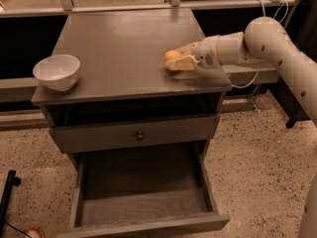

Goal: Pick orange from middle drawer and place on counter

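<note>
Over the right half of the counter (124, 48), the claw (176, 59) sits low, its cream fingers opening around the orange (171, 55), which peeks out at their tips on the side facing the middle of the top. Whether the fruit already rests on the wood cannot be told. The low, nearly level pose looks meant for setting the fruit down gently, so that it does not drop and roll toward an edge.

Behind the claw, the pale arm (257, 41) reaches in from the right, clear of the cabinet's side. Well apart, near the left front corner, stands a white bowl (57, 71). Below the top, a shallow drawer front (163, 130) with a small knob (140, 136) is closed. Under it the middle drawer (143, 202) is pulled fully out, its floor bare, so the picking appears done and the release is under way.

No brand, label or writing can be read anywhere.
</note>
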### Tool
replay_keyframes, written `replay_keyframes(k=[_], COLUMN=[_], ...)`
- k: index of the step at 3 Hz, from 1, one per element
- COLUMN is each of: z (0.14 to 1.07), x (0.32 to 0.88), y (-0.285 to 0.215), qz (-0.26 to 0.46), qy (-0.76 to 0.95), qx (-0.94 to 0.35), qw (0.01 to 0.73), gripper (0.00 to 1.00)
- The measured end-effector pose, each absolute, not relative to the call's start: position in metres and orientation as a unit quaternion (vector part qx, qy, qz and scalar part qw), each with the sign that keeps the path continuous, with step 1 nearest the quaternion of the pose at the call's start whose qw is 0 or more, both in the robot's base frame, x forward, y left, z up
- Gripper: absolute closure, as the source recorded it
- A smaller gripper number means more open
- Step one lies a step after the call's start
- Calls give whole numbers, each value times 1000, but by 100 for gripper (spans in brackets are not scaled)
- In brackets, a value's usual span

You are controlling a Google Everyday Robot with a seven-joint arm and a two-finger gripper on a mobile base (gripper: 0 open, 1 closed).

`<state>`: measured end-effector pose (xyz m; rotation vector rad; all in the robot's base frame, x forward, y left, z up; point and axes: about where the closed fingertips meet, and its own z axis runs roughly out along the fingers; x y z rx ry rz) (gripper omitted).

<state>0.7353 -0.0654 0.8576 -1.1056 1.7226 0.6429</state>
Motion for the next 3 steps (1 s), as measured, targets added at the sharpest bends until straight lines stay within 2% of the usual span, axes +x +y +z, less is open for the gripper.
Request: replay_keyframes(k=[2, 3], z=[858, 858], x=[735, 735], y=[-65, -65], qz=[263, 263], qy=[705, 705], qx=[-453, -453], qw=[478, 478], gripper=[0, 0])
